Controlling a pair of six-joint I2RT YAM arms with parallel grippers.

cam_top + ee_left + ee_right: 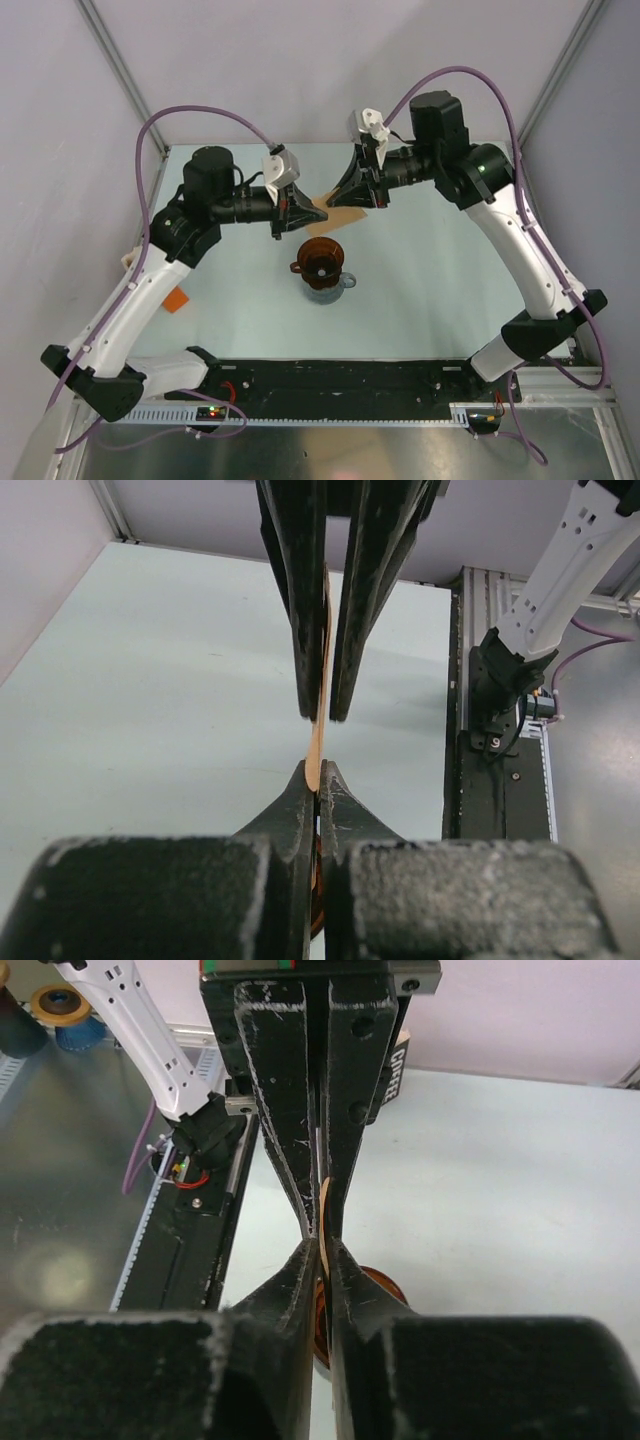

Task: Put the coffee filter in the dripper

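The coffee filter [338,212], a flat tan paper, hangs edge-on in the air between my two grippers, above and just behind the dripper [321,258]. My left gripper [292,212] is shut on its left end; in the left wrist view the paper edge [318,735] rises out of the closed tips [318,770]. My right gripper [358,190] is closing on the other end, with the filter [325,1200] between its tips [322,1245]. The reddish-brown dripper [385,1285] shows below the right fingers.
The dripper sits on a grey-blue mug [332,288] at mid-table. A small orange box [177,298] lies at the left beside the left arm. A box marked COFFEE [400,1060] stands behind. A black rail [330,375] runs along the near edge.
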